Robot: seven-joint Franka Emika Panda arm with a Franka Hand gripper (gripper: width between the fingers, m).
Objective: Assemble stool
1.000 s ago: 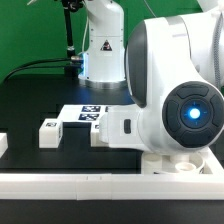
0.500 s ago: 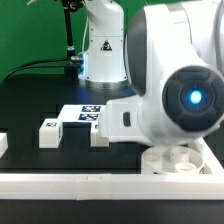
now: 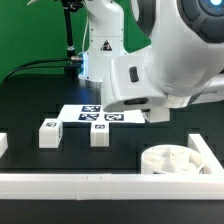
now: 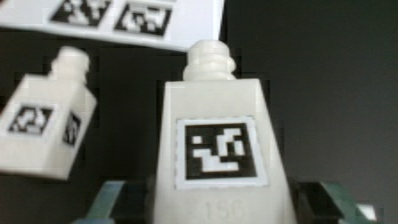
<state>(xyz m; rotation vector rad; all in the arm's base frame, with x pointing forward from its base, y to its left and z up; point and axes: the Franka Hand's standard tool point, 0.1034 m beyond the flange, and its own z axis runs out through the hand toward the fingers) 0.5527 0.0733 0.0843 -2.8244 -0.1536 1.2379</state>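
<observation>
Jaws: my two grey jaws [image 4: 217, 198] are pinching a short blocky white plastic stool leg [image 4: 217, 130] at its base, one jaw on each side.
Held leg: it is showing a black-and-white square tag on its face and a ribbed peg at its far end, hanging above the black tabletop [image 4: 329, 70].
Arm: in the exterior view my bulky white arm [image 3: 180, 55] is hiding most of the jaws and of the held leg.
Other legs: two more white tagged legs [image 3: 48, 133] [image 3: 99, 132] are lying near each other on the tabletop, just before the marker board [image 3: 97, 115].
Seat: the thick round white seat ring [image 3: 172, 160] is lying at the exterior view's right, beside the long white border rail [image 3: 100, 184].
</observation>
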